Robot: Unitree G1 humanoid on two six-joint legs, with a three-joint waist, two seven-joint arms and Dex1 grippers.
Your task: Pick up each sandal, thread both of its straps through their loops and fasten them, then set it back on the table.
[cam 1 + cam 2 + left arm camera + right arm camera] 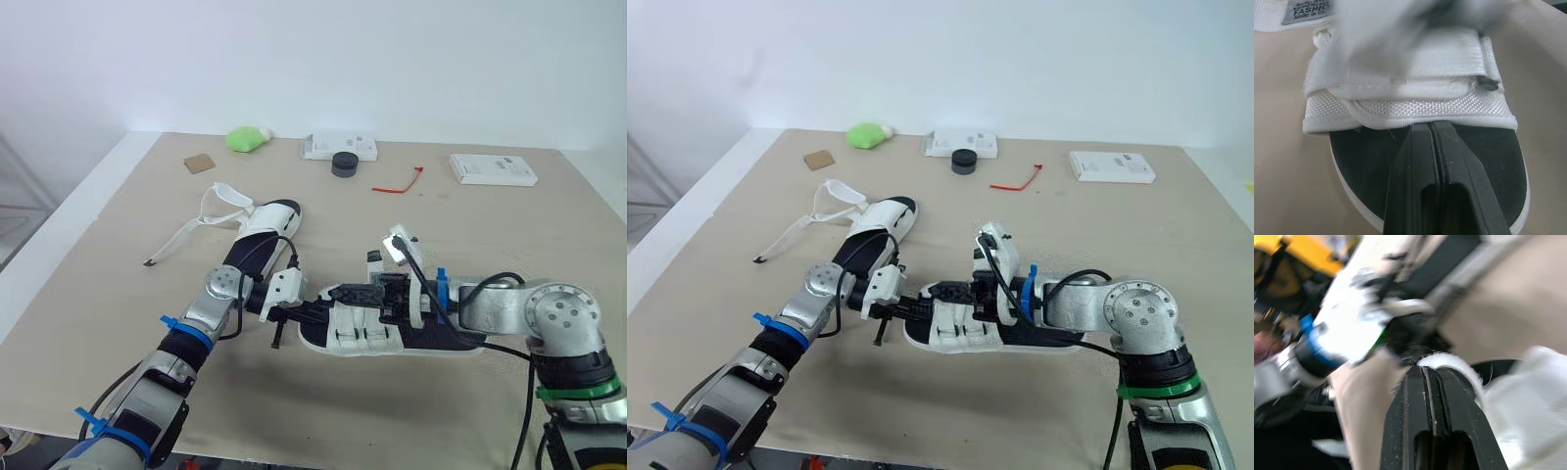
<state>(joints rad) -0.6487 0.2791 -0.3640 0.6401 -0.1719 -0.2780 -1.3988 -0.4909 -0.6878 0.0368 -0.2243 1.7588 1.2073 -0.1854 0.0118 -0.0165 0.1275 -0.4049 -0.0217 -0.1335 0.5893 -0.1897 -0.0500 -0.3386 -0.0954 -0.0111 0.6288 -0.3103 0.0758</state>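
Note:
A white sandal with a black footbed (pixel 431 338) lies in the middle of the table, its white straps (pixel 1410 95) lying across the footbed. My left gripper (pixel 1431 128) is shut and empty, its fingers lying on the footbed at the toe end and pointing at the front strap. Reaching in from the other side, my right gripper (pixel 1425 369) is shut, with the fluffy edge of a white strap (pixel 1454 363) caught at its tips. A second sandal (pixel 263 227) lies further back on the left, its loose straps (pixel 191 230) spread over the table.
Along the far edge sit a green object (pixel 247 138), a brown card (pixel 199 164), a white box (pixel 339 147) with a black round thing (pixel 344 164) before it, a red tie (pixel 398 182) and another white box (pixel 493 169). The table's left edge (pixel 59 220) runs diagonally.

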